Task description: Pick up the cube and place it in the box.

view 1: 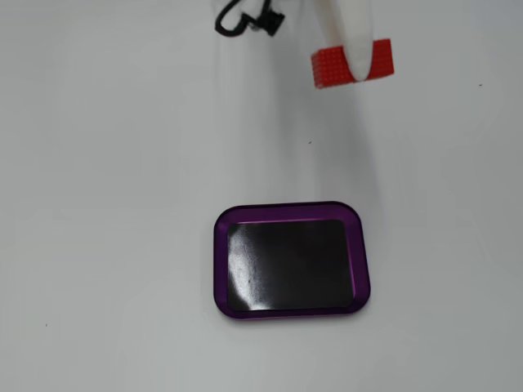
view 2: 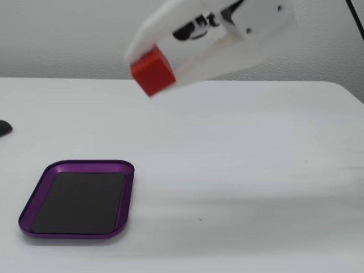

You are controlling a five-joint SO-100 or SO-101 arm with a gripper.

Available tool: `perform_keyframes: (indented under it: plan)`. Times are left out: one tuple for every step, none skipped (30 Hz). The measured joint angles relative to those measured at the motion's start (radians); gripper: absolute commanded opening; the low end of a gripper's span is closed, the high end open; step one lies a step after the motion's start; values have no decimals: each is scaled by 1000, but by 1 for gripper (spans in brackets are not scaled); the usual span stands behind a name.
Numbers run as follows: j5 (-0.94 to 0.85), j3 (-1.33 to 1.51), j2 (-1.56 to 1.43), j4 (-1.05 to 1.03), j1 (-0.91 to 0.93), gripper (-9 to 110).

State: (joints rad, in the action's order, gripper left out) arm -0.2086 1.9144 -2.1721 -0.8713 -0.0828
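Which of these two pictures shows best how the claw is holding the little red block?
The side-on fixed view: the gripper pinches the cube between its fingers, lifted well above the table, though blurred. The top-down fixed view shows the cube partly covered by one white finger near the frame's top.
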Motion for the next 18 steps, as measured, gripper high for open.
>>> perform_keyframes:
  plan:
    - [-9,28,-12,51,20,0]
    - [-14,57,-15,104,44,0]
    - [-17,89,-15,158,67,0]
    - [-17,123,-17,215,77,0]
    - [-17,155,-17,273,84,0]
    - [-17,183,-20,325,87,0]
    - [-17,207,-20,371,89,0]
    - [-17,227,-20,411,83,0]
    - [-17,238,-20,443,78,0]
    - [-17,241,-17,472,83,0]
    - [-17,241,-2,495,87,0]
    - [-17,241,18,514,95,0]
    - [-17,241,46,526,101,0]
    - [-17,241,87,535,103,0]
    - [-17,241,130,548,103,0]
    - [-17,230,176,555,101,0]
    - [-17,218,224,561,100,0]
    - [-17,199,276,565,97,0]
